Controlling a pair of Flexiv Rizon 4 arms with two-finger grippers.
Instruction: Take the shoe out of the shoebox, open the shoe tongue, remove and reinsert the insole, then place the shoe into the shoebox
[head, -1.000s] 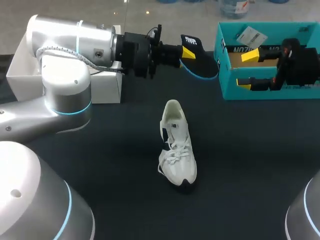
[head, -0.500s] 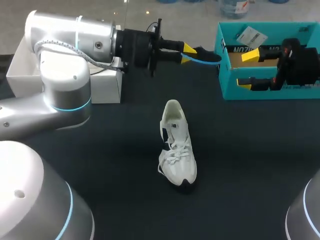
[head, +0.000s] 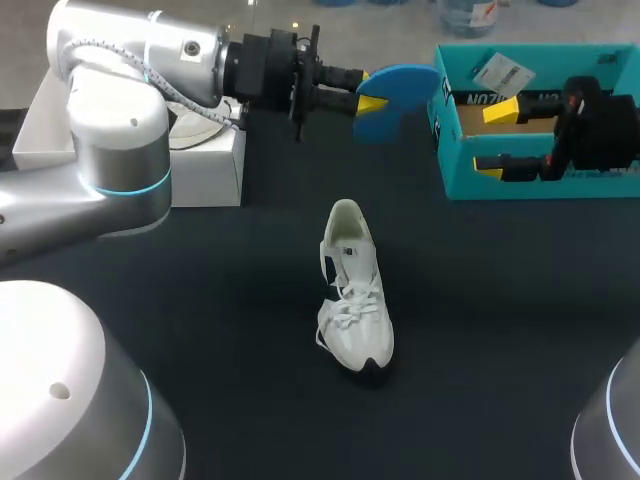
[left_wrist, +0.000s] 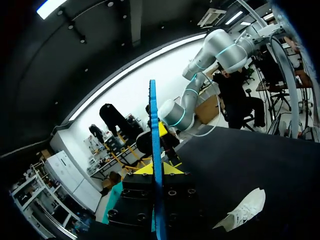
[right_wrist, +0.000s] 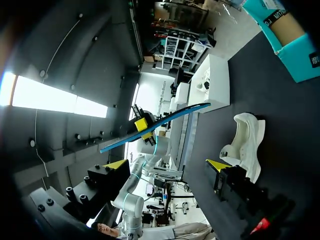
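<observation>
Insole (head: 402, 82) pinched in left end effector (head: 370, 102) | shoe (head: 353, 295) well apart | right end effector (head: 494, 138) spread at shoebox (head: 540, 186)

The head camera looks steeply down from above and behind the robot onto the dark tabletop (head: 500, 300). The left wrist camera peers close along the blue insole (left_wrist: 153, 125), seen edge-on. The right wrist camera faces back across the tabletop. All three share the white shoe (head: 355, 300).
</observation>
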